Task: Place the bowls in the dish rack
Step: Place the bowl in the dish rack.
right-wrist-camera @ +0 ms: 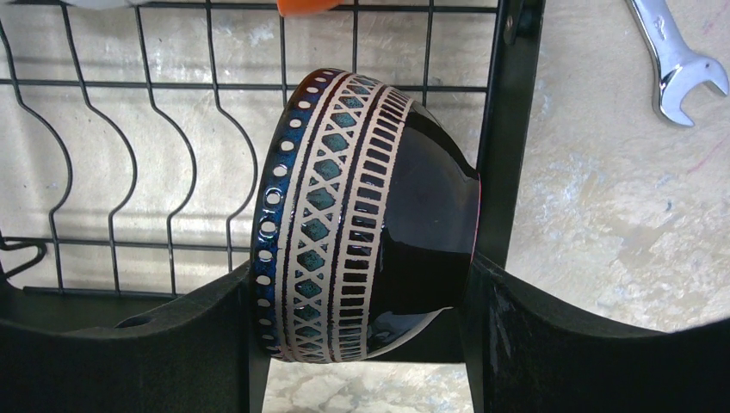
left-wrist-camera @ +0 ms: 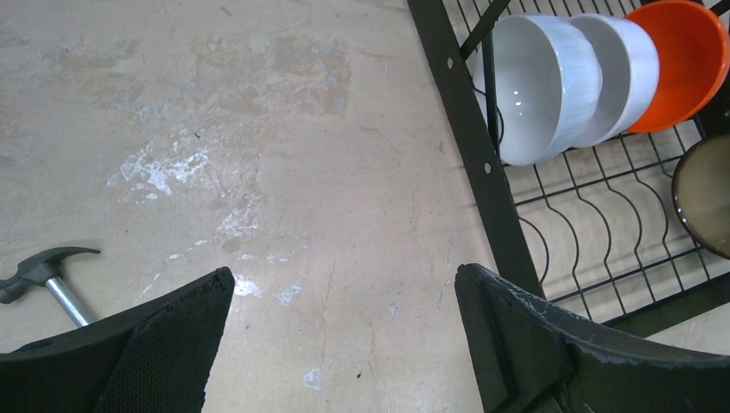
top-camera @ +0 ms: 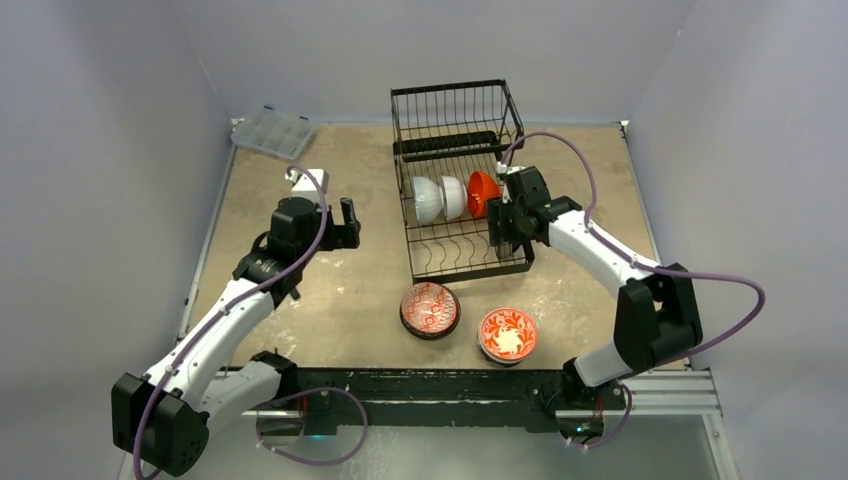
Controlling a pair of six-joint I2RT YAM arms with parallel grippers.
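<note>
**dark patterned bowl held on edge over the rack's slots**

the table point(top-camera: 350, 290) carries everything, and the dish rack point(top-camera: 455, 120) sits toward its far side, between the two arms so either can reach it. three bowls stand on edge in its slotted base: two white bowls point(top-camera: 428, 198) point(top-camera: 453, 196) and an orange bowl point(top-camera: 482, 192), nested close in a row. the wire humps hold them upright, which saves room.

the right gripper point(top-camera: 510, 215) hangs over the rack's right side. its jaws are partly spread and clamped on a dark bowl with a blue and tan pattern point(right-wrist-camera: 361, 215). one finger presses near the rim and the other the base. the bowl is turned on its side, probably so it can drop into a slot next to the orange one. it sits just beside the rack's side bar.

the left gripper point(left-wrist-camera: 343, 284) hovers over bare table left of the rack, jaws wide apart and holding nothing. it looks ready for a pickup.

two red patterned bowls point(top-camera: 430, 308) point(top-camera: 508, 333) wait right way up on the table near the arm bases. a clear plastic box point(top-camera: 272, 132) sits in the far left corner. a hammer point(left-wrist-camera: 43, 275) and a wrench point(right-wrist-camera: 680, 60) lie on the table.
</note>
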